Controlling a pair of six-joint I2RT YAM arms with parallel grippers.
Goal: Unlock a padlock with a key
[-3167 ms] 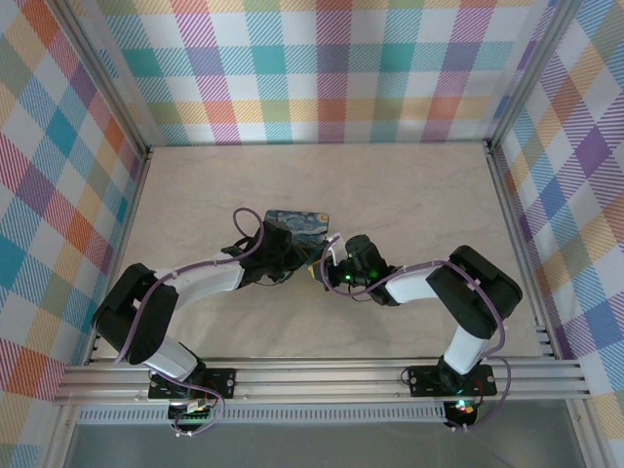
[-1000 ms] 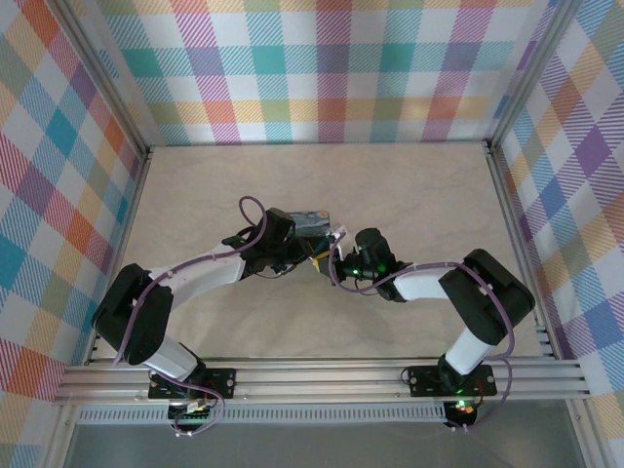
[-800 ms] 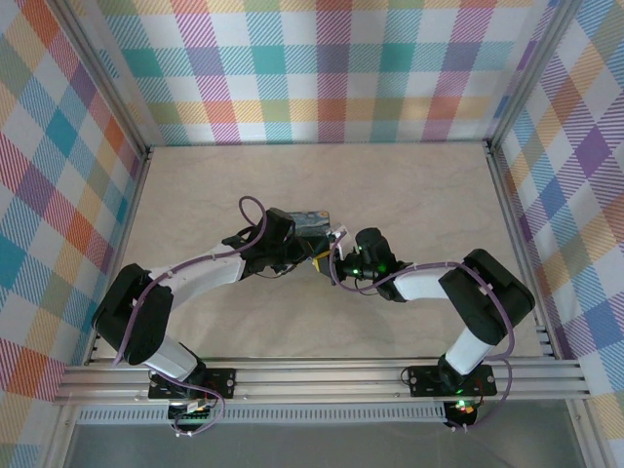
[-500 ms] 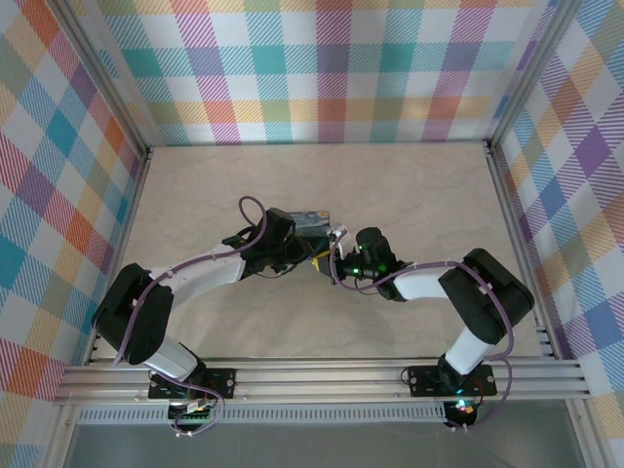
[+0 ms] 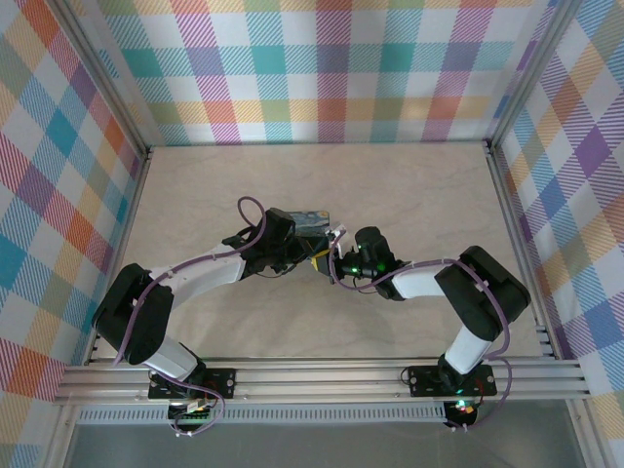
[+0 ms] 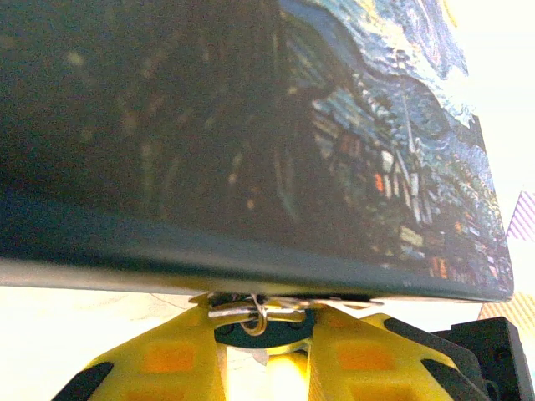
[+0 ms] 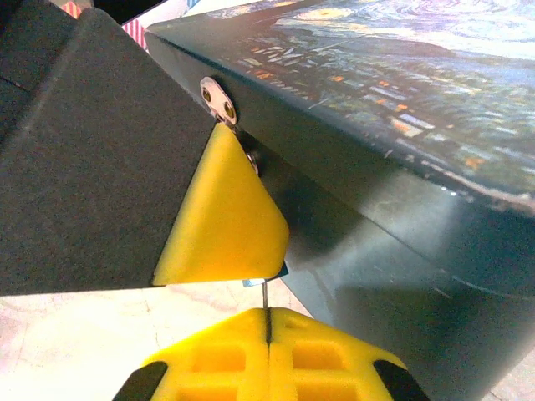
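Pinching metal sliver, right end effector

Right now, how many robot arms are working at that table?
2. The left arm reaches in from the near-left corner, and the right arm from the near-right. Their tips meet at the painted tin around the middle of the table.

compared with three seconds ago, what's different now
Both arms rose slightly: the left pincer and right pincer moved up together at the blue-and-yellow painted rectangular tin. Nothing visibly gripped or released; the tin was lifted slightly, and the last second shows no motion.
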